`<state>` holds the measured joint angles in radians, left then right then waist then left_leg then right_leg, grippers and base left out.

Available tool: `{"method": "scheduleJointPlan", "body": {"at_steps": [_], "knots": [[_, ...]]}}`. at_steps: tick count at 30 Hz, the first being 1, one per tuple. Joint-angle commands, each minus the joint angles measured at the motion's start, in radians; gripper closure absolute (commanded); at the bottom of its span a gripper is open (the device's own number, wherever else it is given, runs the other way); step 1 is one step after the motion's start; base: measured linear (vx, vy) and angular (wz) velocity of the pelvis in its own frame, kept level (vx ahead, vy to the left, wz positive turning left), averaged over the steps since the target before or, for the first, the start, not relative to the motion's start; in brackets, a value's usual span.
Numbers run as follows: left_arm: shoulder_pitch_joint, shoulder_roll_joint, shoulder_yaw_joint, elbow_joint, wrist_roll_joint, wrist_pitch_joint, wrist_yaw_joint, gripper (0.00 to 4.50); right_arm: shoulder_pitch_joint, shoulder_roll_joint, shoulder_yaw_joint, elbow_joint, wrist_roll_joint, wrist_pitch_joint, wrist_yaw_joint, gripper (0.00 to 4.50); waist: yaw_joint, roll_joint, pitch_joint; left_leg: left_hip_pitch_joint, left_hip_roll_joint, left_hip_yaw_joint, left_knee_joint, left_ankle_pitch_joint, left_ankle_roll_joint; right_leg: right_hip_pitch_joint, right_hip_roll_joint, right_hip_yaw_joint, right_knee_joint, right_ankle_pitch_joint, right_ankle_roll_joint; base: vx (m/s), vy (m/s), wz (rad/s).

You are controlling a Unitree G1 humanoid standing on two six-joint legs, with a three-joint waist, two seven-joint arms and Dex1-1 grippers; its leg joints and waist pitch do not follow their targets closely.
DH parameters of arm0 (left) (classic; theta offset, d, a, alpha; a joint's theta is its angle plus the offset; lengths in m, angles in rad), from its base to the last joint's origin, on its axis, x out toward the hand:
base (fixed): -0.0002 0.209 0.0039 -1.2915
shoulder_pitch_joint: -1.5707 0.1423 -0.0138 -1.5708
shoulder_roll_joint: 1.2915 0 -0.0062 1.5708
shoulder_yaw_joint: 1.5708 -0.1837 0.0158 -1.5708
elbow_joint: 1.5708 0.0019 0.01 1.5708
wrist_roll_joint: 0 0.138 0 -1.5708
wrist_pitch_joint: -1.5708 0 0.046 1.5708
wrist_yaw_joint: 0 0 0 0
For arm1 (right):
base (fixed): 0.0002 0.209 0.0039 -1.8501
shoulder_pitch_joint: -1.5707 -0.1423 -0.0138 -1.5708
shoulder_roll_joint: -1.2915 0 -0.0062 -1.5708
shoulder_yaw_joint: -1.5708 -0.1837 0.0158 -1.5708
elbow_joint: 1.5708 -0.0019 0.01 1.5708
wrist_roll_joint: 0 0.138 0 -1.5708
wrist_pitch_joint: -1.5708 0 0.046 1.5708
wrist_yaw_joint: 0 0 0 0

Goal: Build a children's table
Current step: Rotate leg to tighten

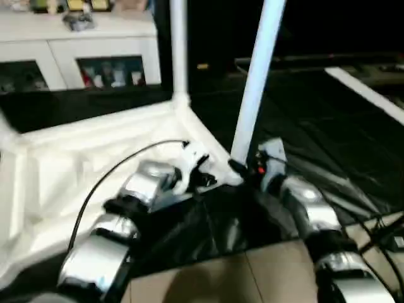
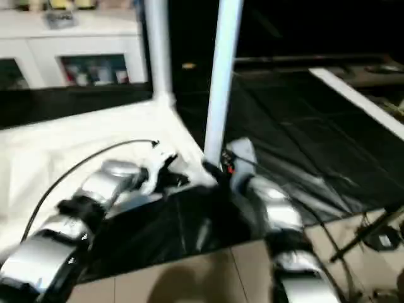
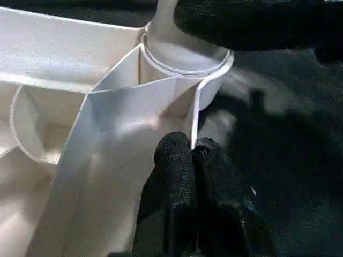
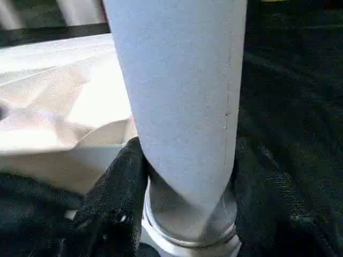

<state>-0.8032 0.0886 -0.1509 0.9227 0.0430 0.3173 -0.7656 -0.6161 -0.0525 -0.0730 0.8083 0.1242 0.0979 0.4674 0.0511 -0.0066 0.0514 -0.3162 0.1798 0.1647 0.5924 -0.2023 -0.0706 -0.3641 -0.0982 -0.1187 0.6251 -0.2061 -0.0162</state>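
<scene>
The children's table lies upside down on a black mat, its white top (image 1: 82, 158) showing the ribbed underside. One white leg (image 1: 178, 50) stands upright in the far corner socket. A second leg (image 1: 259, 69) rises from the near corner socket (image 3: 182, 59). My right gripper (image 1: 243, 169) is shut on this leg just above the socket, one black finger (image 4: 115, 198) on each side of it. My left gripper (image 3: 182, 182) is shut, its tips against the top's rim wall right beside that socket.
A white cabinet with glass doors (image 1: 76, 50) stands at the back left. The black mat (image 1: 315, 126) stretches to the right, edged by a white strip (image 1: 366, 95). Tan floor (image 1: 252, 278) lies in front, with cables (image 1: 385, 233) at the right.
</scene>
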Motion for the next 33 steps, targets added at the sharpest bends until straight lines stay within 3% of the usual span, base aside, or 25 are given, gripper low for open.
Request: {"method": "scheduleJointPlan", "body": {"at_steps": [1,2,3,4,5,7,10,12,14,20,22,27,30,33], "knots": [[-0.054,-0.067,0.01,-0.009,-0.022,-0.033,0.055,4.5,-0.003,0.102,0.063,0.06,0.001,0.046,0.007,1.85,0.026,-0.021,-0.064,-0.047,0.016,-0.026,-0.047,-0.141,0.034,0.052,-0.119,0.074,-0.138,-0.71,-0.024,0.048,-0.047,-0.22],[-0.058,-0.061,0.008,-0.006,-0.009,-0.043,0.063,4.5,-0.01,0.113,0.047,0.061,0.007,0.038,-0.022,1.75,0.031,-0.001,-0.072,-0.049,0.042,-0.033,-0.072,-0.051,0.04,0.031,-0.078,0.069,-0.104,-0.361,-0.09,0.063,-0.033,-0.11],[-0.055,-0.049,0.0,-0.007,0.0,-0.048,0.048,4.5,-0.008,0.119,0.039,0.055,0.015,0.037,-0.03,1.75,0.026,-0.005,-0.072,-0.049,0.041,-0.031,-0.068,-0.045,0.049,0.027,-0.068,0.068,-0.095,-0.268,-0.119,0.063,-0.033,-0.11],[-0.055,-0.049,0.0,-0.007,0.0,-0.048,0.048,4.5,-0.008,0.119,0.039,0.055,0.015,0.037,-0.03,1.62,0.024,-0.003,-0.071,-0.045,0.044,-0.028,-0.067,-0.057,0.063,0.026,-0.065,0.066,-0.086,-0.162,-0.179,0.0,0.0,0.0],[-0.051,-0.037,-0.006,-0.006,0.005,-0.059,0.029,4.5,-0.001,0.118,0.036,0.047,0.013,0.036,-0.03,1.49,0.023,-0.005,-0.071,-0.045,0.041,-0.024,-0.065,-0.065,0.071,0.028,-0.066,0.065,-0.086,-0.141,-0.196,0.0,0.0,0.0],[-0.047,-0.021,-0.015,-0.005,0.011,-0.063,-0.001,4.5,0.012,0.113,0.036,0.034,0.009,0.025,-0.023,1.35,0.022,-0.003,-0.065,-0.048,0.042,-0.023,-0.069,-0.107,0.086,0.032,-0.069,0.062,-0.093,-0.166,-0.217,0.0,0.0,0.0],[-0.04,0.008,-0.033,-0.002,0.024,-0.076,-0.039,4.5,0.043,0.094,0.046,-0.004,0.007,-0.001,0.025,1.09,0.02,-0.003,-0.062,-0.046,0.044,-0.023,-0.075,-0.159,0.074,0.034,-0.072,0.062,-0.105,-0.262,-0.194,0.0,0.0,0.0],[-0.035,0.025,-0.044,0.001,0.032,-0.088,-0.06,4.5,0.062,0.077,0.055,-0.026,0.008,-0.015,0.057,0.97,0.02,-0.003,-0.061,-0.045,0.048,-0.024,-0.079,-0.166,0.073,0.033,-0.072,0.063,-0.109,-0.274,-0.183,0.0,0.0,0.0],[-0.022,0.055,-0.057,-0.007,0.035,-0.1,-0.11,4.5,0.108,0.02,0.063,-0.084,0.023,-0.029,0.147,0.87,0.02,-0.003,-0.061,-0.041,0.05,-0.023,-0.08,-0.175,0.077,0.031,-0.07,0.064,-0.109,-0.259,-0.185,0.0,0.0,0.0],[0.004,0.101,-0.089,-0.026,0.043,-0.139,-0.22,4.5,0.161,-0.095,0.055,-0.158,0.05,-0.047,0.306,0.36,0.025,-0.006,-0.06,-0.044,0.051,-0.021,-0.076,-0.154,0.094,0.035,-0.073,0.065,-0.108,-0.234,-0.203,0.0,0.0,0.0],[0.02,0.13,-0.113,-0.039,0.049,-0.172,-0.297,4.5,0.177,-0.164,0.054,-0.185,0.059,-0.053,0.402,0.18,0.03,-0.002,-0.061,-0.043,0.053,-0.02,-0.074,-0.134,0.099,0.034,-0.074,0.066,-0.103,-0.205,-0.218,0.0,0.0,0.0],[0.041,0.175,-0.154,-0.06,0.048,-0.238,-0.432,4.5,0.189,-0.261,0.06,-0.244,0.098,-0.024,0.575,0.06,0.048,-0.006,-0.067,-0.046,0.057,-0.017,-0.067,-0.081,0.135,0.037,-0.07,0.066,-0.086,-0.088,-0.244,0.0,0.0,0.0],[0.051,0.207,-0.185,-0.085,0.035,-0.278,-0.571,4.5,0.171,-0.332,0.096,-0.296,0.139,0.009,0.748,0.06,0.054,-0.007,-0.065,-0.047,0.058,-0.015,-0.066,-0.095,0.142,0.035,-0.071,0.063,-0.088,-0.11,-0.244,0.0,0.0,0.0],[0.053,0.219,-0.2,-0.098,0.035,-0.286,-0.615,4.5,0.156,-0.349,0.124,-0.292,0.135,0.008,0.814,0.06,0.063,-0.005,-0.063,-0.043,0.06,-0.013,-0.068,-0.123,0.118,0.03,-0.074,0.062,-0.095,-0.183,-0.235,0.0,0.0,0.0]]}}
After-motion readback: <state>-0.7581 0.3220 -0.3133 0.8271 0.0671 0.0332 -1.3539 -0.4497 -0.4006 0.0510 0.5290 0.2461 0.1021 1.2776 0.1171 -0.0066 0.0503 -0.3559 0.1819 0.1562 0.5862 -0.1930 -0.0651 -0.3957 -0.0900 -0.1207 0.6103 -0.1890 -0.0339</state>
